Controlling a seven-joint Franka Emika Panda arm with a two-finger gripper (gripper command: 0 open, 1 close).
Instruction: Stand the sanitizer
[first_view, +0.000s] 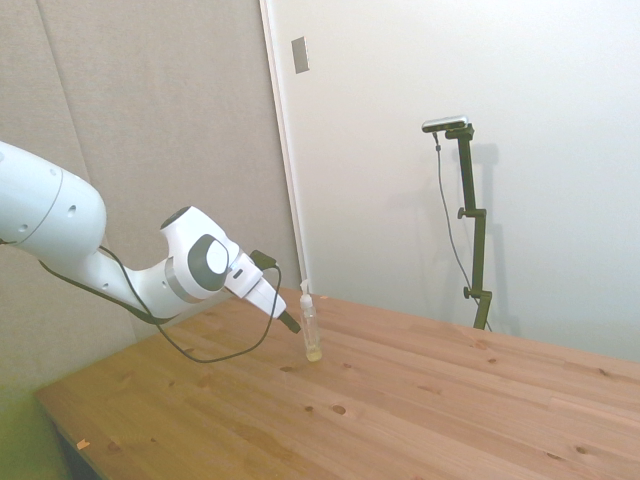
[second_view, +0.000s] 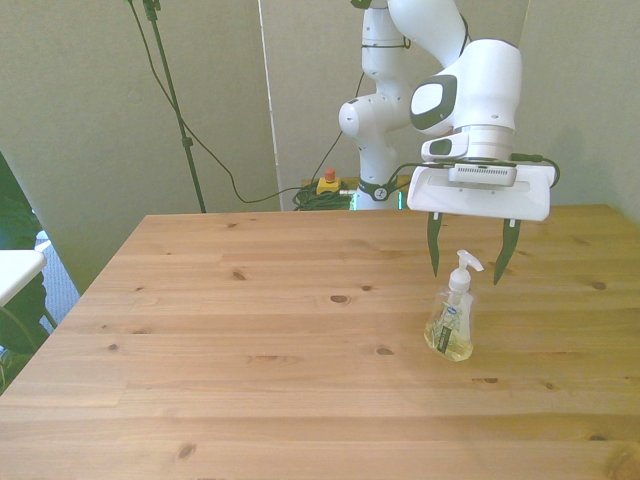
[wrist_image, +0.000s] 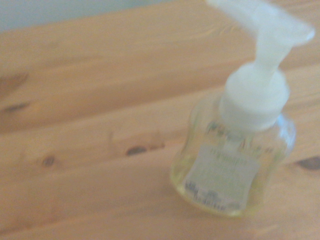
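Note:
The sanitizer (second_view: 452, 322) is a small clear bottle with yellowish liquid, a white label and a white pump top. It stands upright on the wooden table (second_view: 250, 340), toward the front view's right. In the side view the sanitizer (first_view: 311, 328) shows as a slim upright bottle near the table's far edge. My gripper (second_view: 468, 262) hangs open just above and behind the bottle, its dark fingers spread either side of the pump top without touching it. The wrist view shows the sanitizer (wrist_image: 235, 165) close up and blurred.
A red button box (second_view: 327, 181) and cables lie by the robot's base behind the table. A white surface edge (second_view: 15, 268) shows at the front view's left. Bare wood surrounds the bottle on all sides.

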